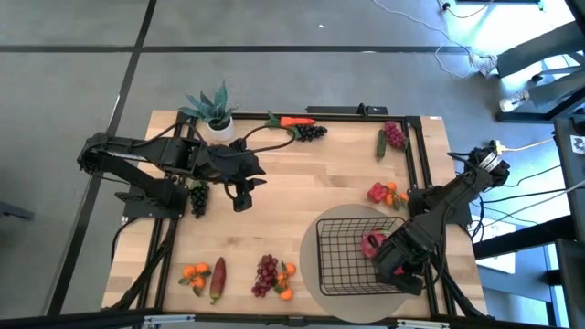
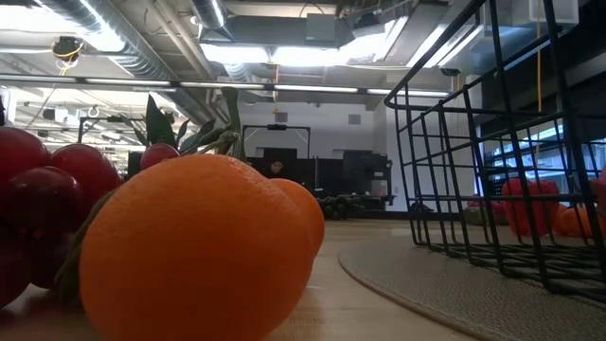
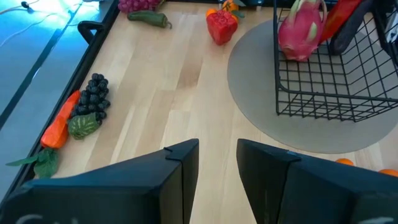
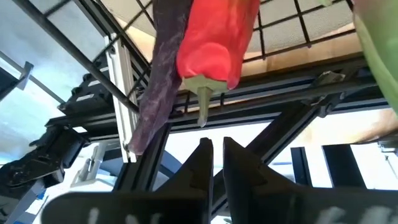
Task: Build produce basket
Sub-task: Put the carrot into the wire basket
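The black wire basket [image 1: 352, 260] stands on the round grey mat [image 1: 315, 242] at the near right. Inside it lie a pink dragon fruit [image 3: 300, 31] and a long red pepper [image 4: 214, 43], stem end toward my right gripper, next to a dull purple piece [image 4: 155, 81]. My right gripper [image 4: 214, 149] is shut at the basket's right side [image 1: 391, 263], its fingertips just short of the pepper's green stem [image 4: 202, 106]. My left gripper [image 1: 240, 195] hovers open over the table's left middle, holding nothing.
Loose produce lies around: carrot [image 1: 297, 121] and dark grapes [image 1: 312, 132] at the far edge, red grapes [image 1: 395, 135], a red pepper with oranges [image 1: 384, 194], oranges [image 1: 194, 272], a reddish potato [image 1: 218, 279] and grapes [image 1: 266, 274] near the front. A potted plant [image 1: 212, 110] stands far left.
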Robot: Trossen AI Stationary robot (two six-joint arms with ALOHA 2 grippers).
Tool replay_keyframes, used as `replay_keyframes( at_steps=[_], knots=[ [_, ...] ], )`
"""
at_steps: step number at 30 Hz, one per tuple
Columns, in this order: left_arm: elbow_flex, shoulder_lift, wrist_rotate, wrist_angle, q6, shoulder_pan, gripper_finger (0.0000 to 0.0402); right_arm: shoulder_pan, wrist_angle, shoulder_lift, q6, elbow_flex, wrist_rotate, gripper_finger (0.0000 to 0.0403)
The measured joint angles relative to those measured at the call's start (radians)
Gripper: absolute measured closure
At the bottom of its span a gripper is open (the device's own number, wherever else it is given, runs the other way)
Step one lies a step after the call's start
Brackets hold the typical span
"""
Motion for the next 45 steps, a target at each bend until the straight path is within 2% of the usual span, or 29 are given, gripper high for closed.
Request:
replay_keyframes(
  at_steps=[8,11,14,21,27,31,36,41,45],
  knots=[
    [0.000,0.000,0.000,0.000,-0.006,0.005,0.0305,-0.002,-0.007,-0.042,-0.017,0.002,-0.008,0.0382],
    [0.000,0.000,0.000,0.000,-0.034,0.023,0.0305,-0.001,-0.023,-0.071,-0.016,0.031,0.045,0.0382],
    [0.000,0.000,-0.001,-0.015,-0.078,0.042,0.0305,-0.002,-0.051,-0.101,-0.016,0.087,0.187,0.0382],
    [0.000,0.000,-0.001,-0.155,-0.279,0.081,0.0305,-0.015,-0.083,-0.169,-0.020,0.209,0.612,0.0382],
    [-0.023,0.000,0.001,-0.216,-0.505,0.082,0.0305,-0.061,-0.098,-0.246,-0.048,0.241,0.904,0.0382],
    [-0.052,0.000,0.001,-0.216,-0.607,0.082,0.0305,-0.113,-0.105,-0.304,-0.047,0.241,1.039,0.0382],
    [-0.068,0.030,-0.010,-0.186,-0.604,0.104,0.0305,-0.210,-0.105,-0.363,-0.047,0.241,1.136,0.0382],
    [-0.069,0.062,0.029,-0.138,-0.598,0.207,0.0305,-0.330,-0.101,-0.398,-0.135,0.241,1.129,0.0382],
    [-0.069,0.092,0.096,-0.022,-0.509,0.324,0.0305,-0.431,-0.097,-0.409,-0.241,0.241,1.112,0.0382]
  ],
)
